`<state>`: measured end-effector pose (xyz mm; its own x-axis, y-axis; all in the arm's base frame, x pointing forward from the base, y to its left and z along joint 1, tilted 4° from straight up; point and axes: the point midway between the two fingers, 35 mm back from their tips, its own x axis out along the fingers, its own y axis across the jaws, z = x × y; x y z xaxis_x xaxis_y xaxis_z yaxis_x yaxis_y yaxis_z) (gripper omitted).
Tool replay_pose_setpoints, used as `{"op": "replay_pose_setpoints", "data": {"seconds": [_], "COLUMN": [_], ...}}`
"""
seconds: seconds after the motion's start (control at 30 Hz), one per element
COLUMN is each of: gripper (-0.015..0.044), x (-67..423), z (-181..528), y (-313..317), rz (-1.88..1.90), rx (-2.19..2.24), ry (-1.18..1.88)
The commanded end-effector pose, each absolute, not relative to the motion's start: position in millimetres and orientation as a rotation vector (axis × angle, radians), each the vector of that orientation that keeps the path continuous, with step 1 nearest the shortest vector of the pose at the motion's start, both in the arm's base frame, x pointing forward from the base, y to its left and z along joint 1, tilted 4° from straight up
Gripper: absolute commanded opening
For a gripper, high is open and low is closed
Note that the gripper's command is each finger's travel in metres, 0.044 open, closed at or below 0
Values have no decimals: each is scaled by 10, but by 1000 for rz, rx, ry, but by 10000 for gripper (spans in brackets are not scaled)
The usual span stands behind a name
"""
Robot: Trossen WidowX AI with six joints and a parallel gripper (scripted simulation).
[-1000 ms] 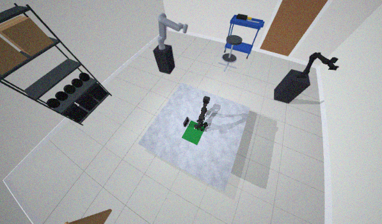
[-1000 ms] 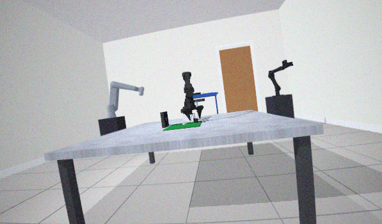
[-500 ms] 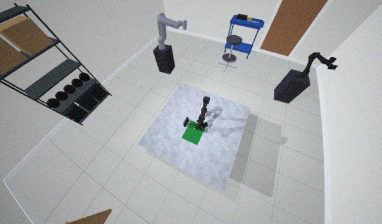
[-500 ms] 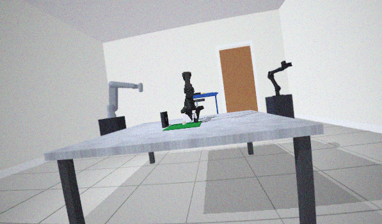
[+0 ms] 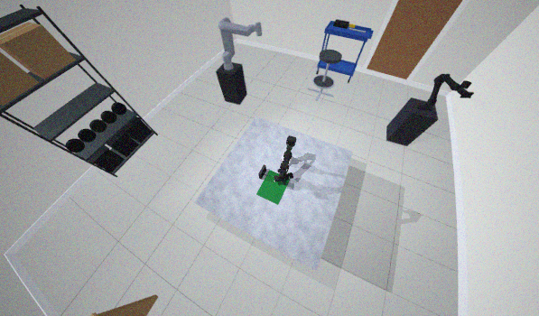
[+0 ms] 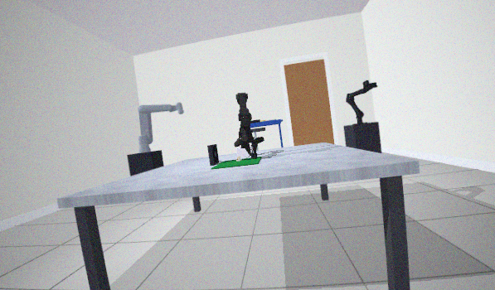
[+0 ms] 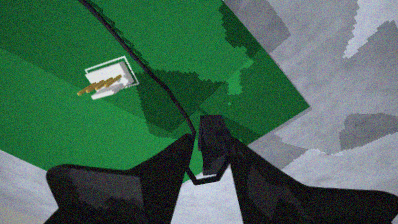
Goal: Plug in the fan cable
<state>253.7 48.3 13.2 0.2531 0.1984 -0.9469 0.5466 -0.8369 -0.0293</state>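
The green board lies flat on the grey table. The white four-pin fan header with gold pins stands bare on the board, to the upper left in the wrist view. The black fan stands upright by the board's edge. Its thin black cable runs across the board to the dark plug at the board's near edge. My gripper is low over that edge, with its fingers not yet shut on the plug's two sides.
Around the table stand a grey arm on a black pedestal, a black arm on a dark box, a blue cart with a stool, and a metal shelf rack at the left.
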Motion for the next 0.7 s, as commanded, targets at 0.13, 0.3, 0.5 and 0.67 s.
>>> {"op": "replay_pose_setpoints", "data": {"seconds": [0.13, 0.3, 0.5, 0.67], "gripper": [90, 17, 0, 0], "x": [2537, 2541, 2566, 2575], "z": [137, 156, 328, 480], "y": [482, 481, 471, 460], "rz": [-1610, -1610, -1610, -1609], "rx": [2224, 2224, 2225, 2225], "ry": [687, 687, 685, 684]}}
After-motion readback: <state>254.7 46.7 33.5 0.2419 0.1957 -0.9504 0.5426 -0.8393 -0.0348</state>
